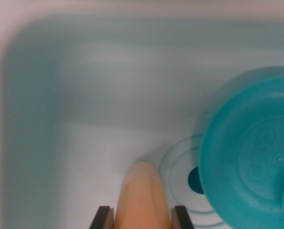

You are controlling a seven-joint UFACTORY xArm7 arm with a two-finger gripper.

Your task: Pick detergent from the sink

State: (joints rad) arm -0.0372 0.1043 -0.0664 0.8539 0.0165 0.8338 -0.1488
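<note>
A: Where's the detergent?

B: In the sink, just left of the drain: a peach bottle between the gripper fingers, which look closed on its sides.

A: Handling?

B: Probably light, smooth, slippery plastic; grip mid-body. A teal bowl sits right of the drain.

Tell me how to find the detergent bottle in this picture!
Look inside the pale white sink basin, at the bottom middle of the wrist view. The rounded peach-orange plastic detergent bottle sits between the two dark fingers of the gripper, just left of the round drain. It is the only orange thing; the upturned bowl beside it is teal.
</note>
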